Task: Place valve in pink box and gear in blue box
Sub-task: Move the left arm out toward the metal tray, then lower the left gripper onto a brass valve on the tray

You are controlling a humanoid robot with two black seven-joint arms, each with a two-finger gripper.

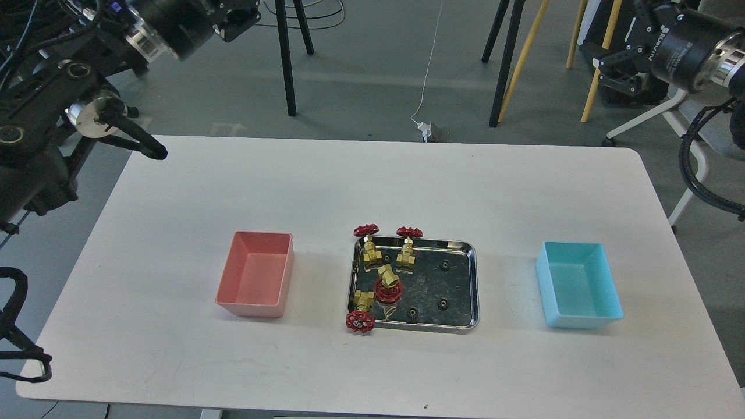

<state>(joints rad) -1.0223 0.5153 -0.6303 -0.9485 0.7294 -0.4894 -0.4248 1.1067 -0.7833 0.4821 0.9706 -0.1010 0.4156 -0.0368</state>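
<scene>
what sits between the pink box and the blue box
In the head view, a steel tray lies on the table between the pink box and blue box, holding four valves and four small gears.

Lab: tripod legs [285,58], floor cable [428,70], white table [372,174].

Valves [387,285], gears [444,303] betw. empty boxes [256,273]
</scene>
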